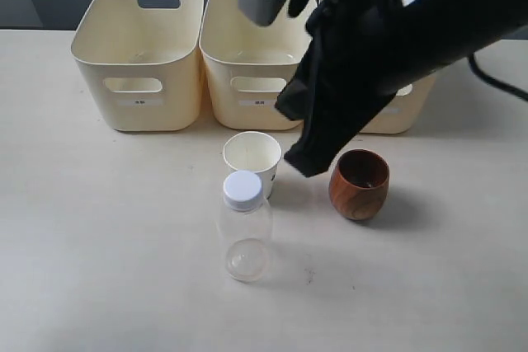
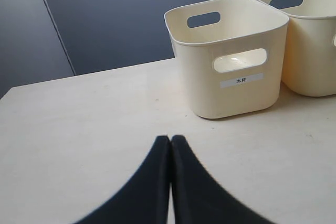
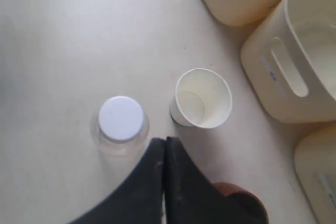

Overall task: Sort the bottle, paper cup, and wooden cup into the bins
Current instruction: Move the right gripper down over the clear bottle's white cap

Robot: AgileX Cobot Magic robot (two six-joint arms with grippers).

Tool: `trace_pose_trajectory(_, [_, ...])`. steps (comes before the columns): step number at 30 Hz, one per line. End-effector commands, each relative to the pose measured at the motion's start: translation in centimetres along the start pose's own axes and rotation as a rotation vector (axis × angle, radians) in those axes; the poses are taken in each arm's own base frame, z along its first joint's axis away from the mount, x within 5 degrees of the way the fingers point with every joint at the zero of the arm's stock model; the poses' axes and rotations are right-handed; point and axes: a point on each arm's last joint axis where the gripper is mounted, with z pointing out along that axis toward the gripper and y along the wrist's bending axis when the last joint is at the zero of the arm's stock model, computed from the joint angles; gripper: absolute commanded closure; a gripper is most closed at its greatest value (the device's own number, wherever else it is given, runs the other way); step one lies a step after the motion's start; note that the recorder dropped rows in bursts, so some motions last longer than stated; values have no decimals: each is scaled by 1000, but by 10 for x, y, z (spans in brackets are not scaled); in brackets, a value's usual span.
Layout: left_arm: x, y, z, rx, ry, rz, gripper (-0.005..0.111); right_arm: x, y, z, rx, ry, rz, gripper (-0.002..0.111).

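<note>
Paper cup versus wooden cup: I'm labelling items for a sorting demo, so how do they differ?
The paper cup is white and straight-sided; the wooden cup is reddish-brown and rounded. The paper cup's inside is pale, the wooden cup's dark. Both stand upright and open-topped on the table, outside the bins.

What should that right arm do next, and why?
Probably open the right gripper, since its jaws are shut and it holds nothing. It hangs above the table between the bottle, paper cup and wooden cup, all upright and outside the bins. Open, it could go down over one of them, perhaps the paper cup.
</note>
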Motion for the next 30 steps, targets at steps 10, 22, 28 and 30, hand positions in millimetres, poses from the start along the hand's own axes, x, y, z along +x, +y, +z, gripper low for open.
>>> trace_pose_trajectory(10, [0, 0, 0, 4, -3, -4, 107, -6, 3, 44, -55, 44, 22, 109])
trace_pose_trajectory(22, [0, 0, 0, 4, -3, -4, 107, -9, 12, 44, -150, 21, 102, 24])
trace_pose_trajectory(28, [0, 0, 0, 4, -3, -4, 107, -9, 13, 44, -166, 15, 121, 31])
trace_pose_trajectory(30, [0, 0, 0, 4, -3, -4, 107, -9, 14, 44, -169, 20, 120, 31])
